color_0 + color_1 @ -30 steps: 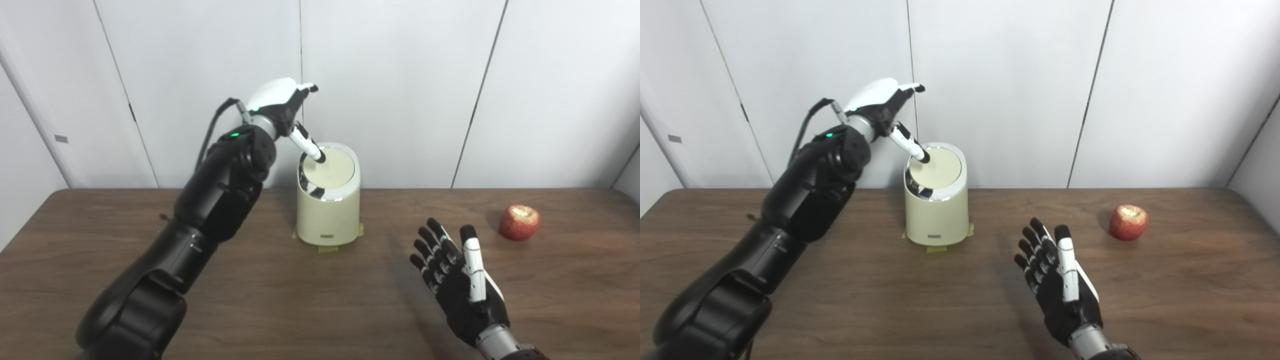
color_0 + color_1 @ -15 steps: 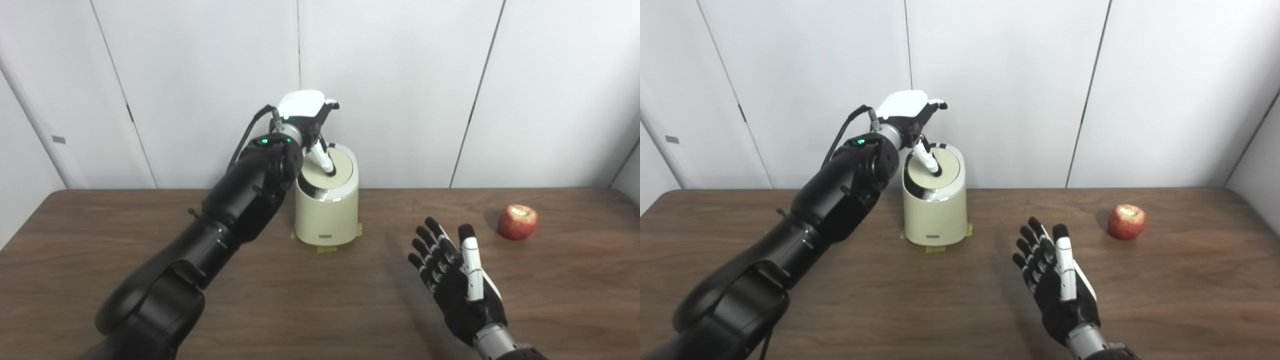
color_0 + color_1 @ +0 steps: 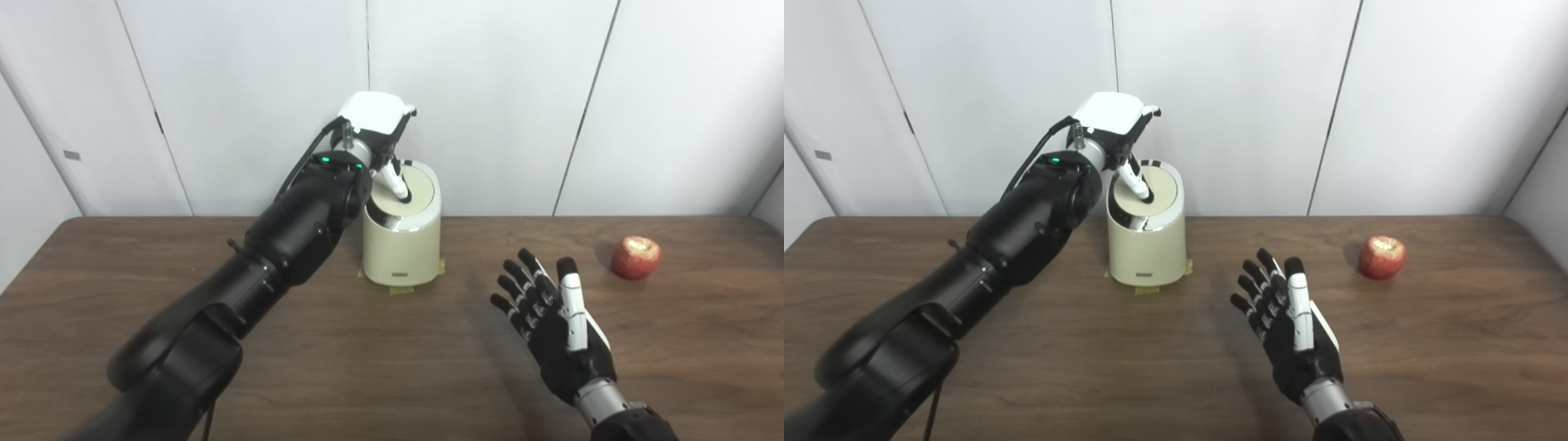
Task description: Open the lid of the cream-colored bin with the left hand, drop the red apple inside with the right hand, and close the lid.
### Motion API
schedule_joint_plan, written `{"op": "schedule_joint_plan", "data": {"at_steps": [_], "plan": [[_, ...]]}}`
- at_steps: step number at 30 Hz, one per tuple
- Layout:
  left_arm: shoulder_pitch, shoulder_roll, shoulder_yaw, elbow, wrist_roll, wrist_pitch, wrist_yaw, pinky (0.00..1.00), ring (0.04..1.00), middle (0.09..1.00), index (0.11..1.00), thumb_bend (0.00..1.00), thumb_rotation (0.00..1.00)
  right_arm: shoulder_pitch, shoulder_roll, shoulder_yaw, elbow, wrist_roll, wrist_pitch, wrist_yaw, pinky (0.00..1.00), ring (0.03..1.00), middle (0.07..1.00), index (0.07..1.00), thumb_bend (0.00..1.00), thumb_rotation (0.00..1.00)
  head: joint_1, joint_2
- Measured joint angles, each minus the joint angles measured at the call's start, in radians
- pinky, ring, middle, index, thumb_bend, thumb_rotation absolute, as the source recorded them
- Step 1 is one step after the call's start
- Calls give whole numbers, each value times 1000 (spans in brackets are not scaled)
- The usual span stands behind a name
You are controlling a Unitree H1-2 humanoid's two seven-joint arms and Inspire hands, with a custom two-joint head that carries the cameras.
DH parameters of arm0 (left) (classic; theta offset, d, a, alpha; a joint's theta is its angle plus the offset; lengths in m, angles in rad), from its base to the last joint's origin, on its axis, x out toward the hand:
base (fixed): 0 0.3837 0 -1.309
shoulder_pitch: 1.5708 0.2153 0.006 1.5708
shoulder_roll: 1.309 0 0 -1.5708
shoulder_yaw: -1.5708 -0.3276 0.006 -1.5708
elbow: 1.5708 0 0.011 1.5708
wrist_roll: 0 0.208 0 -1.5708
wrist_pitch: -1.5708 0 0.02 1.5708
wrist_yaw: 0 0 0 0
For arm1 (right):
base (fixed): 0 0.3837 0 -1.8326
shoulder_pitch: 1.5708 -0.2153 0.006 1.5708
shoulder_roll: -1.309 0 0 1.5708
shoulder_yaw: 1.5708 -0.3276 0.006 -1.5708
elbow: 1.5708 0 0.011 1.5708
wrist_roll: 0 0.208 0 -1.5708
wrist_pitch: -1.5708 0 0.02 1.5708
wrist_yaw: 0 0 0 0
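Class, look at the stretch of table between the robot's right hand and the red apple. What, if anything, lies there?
Nothing: both eye views show only bare wooden table between the open right hand and the red apple.

- Left hand (image 3: 375, 125): most fingers tucked behind its white back; only two fingertips show, one on the lid (image 3: 409, 195). Open or closed, cannot tell.
- Left arm (image 3: 245, 294): hides the bin's (image 3: 401, 251) upper left side; shoulder end cut off at the bottom edge.
- Small label (image 3: 401, 275) low on the bin: too small to read.
- Table (image 3: 367, 367): near edge and both sides run out of frame.
- Right forearm (image 3: 1353, 422): cut off at the bottom edge.
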Motion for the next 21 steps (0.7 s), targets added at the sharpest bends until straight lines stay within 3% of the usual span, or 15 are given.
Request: {"op": "schedule_joint_plan", "data": {"at_steps": [21], "plan": [[5, -11, -52, -12, 108, -41, 16, 1000, 945, 930, 942, 1000, 145, -3, -45, 40, -17, 38, 0, -42, 928, 971, 965, 1000, 601, 1000, -3, 17]]}}
